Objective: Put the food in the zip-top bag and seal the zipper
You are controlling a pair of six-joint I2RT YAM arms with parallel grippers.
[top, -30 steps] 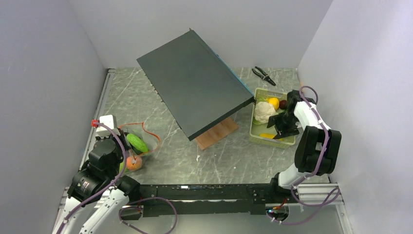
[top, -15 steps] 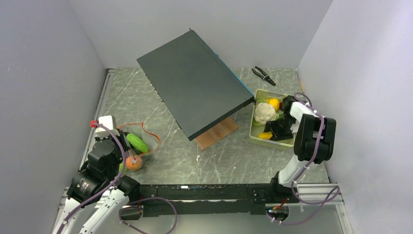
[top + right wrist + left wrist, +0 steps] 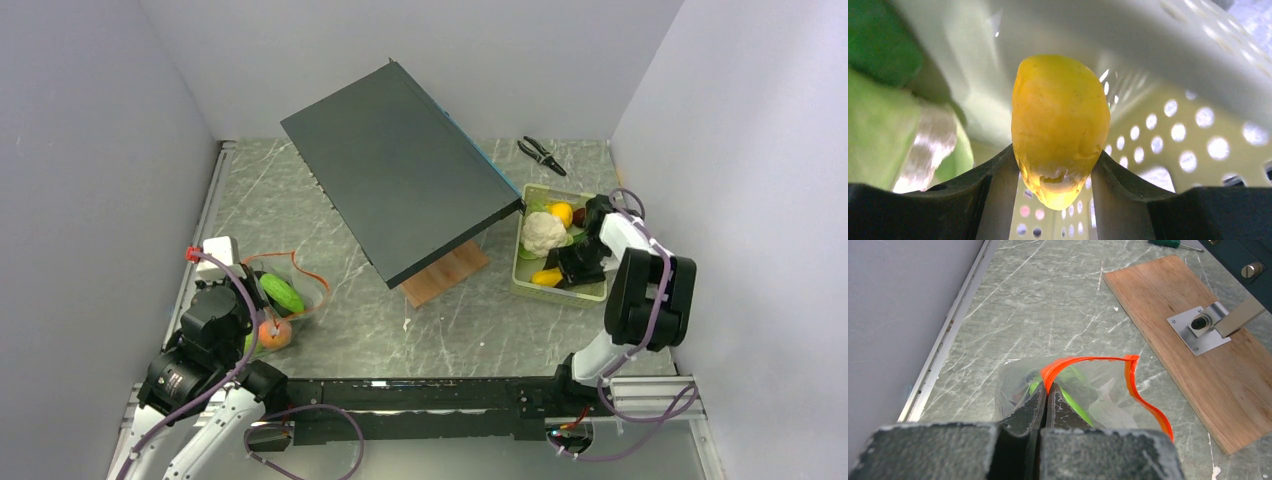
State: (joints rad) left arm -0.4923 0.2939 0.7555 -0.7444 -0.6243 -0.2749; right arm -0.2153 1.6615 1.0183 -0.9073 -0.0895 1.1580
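Observation:
The zip-top bag [image 3: 1108, 405] lies at the left with its mouth gaping, a green cucumber [image 3: 1075, 402] showing through the plastic. My left gripper [image 3: 1047, 390] is shut on the orange-red zipper [image 3: 1088, 359] at the near lip. In the top view the cucumber [image 3: 281, 294] and an orange [image 3: 275, 333] sit in the bag [image 3: 300, 290]. My right gripper [image 3: 1058, 160] is down in the pale green tray [image 3: 518, 262], its jaws pressed on both sides of a yellow piece [image 3: 1060, 120]. A white cauliflower [image 3: 543, 232] and another yellow piece [image 3: 562, 212] lie beside it.
A large dark panel [image 3: 400, 190] slants over the table's middle, standing on a wooden board [image 3: 445, 275] with a metal bracket [image 3: 1200, 327]. Black pliers [image 3: 541, 154] lie at the back right. Side walls stand close to both arms.
My right gripper has dropped lower into the tray and its jaws have narrowed onto the yellow piece. The left gripper and bag have not moved.

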